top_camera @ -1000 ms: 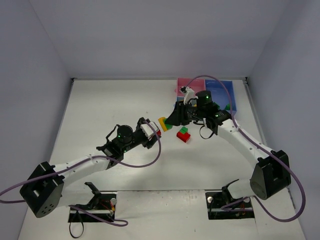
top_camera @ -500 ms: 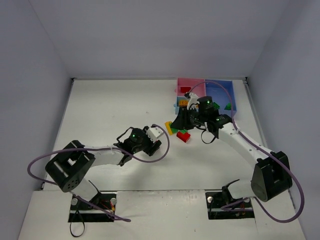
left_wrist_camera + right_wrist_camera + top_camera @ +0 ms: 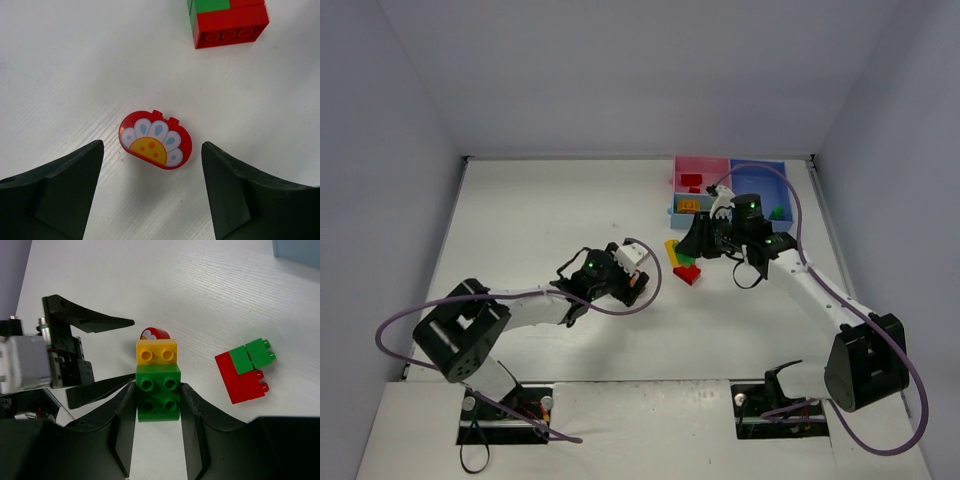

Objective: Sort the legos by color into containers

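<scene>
Left arm's come down since a sec ago & its jaws have spread: left gripper (image 3: pixel 151 148) now hangs wide open over the table (image 3: pixel 540 220) w/ a red flower-print brick (image 3: pixel 155 140) lying loose btwn the fingers, touching neither. Right gripper (image 3: pixel 158 405) has shifted toward the trays, clamped narrow on the green half of a green/yellow clump (image 3: pixel 157 353), yellow end past the tips. You've got a red/green clump (image 3: pixel 244 371) loose nearby; pink tray (image 3: pixel 715 168), light blue tray (image 3: pixel 673 211) & medium blue tray (image 3: pixel 760 170) sit far right.
</scene>
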{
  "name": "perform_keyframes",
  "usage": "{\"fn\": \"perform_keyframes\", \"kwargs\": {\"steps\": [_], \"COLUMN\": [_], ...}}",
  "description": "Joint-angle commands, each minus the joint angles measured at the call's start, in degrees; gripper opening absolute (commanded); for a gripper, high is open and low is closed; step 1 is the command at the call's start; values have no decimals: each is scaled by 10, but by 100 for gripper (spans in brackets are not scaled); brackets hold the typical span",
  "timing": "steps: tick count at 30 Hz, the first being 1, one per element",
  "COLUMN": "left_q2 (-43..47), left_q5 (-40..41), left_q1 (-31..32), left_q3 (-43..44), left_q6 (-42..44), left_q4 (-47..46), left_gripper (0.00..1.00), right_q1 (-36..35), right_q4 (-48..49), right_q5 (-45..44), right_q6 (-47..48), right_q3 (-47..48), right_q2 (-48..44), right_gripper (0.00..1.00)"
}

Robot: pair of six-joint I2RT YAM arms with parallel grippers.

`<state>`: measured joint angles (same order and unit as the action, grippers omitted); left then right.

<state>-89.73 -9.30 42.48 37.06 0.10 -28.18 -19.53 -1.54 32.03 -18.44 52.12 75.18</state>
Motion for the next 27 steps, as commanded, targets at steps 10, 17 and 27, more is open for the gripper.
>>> {"fn": "perform_keyframes", "kwargs": {"steps": [10, 17, 27], "left_q2": [201, 208, 171], "left_q5": [-213, -443, -571], "left_q1": [-81, -163, -162], "left_q3": [26, 71, 137], "left_q6": [-99, -192, -243], "left_q4": [-20, -65, -120], "left_gripper": [73, 73, 73], "right_q1": [5, 5, 0], "right_q4": [25, 35, 34], "right_q5": [107, 191, 300], "right_q6": [59, 107, 153], "right_q3": [34, 58, 88], "right_q2": [-45, -76, -81], "right_gripper": [0, 0, 0]}}
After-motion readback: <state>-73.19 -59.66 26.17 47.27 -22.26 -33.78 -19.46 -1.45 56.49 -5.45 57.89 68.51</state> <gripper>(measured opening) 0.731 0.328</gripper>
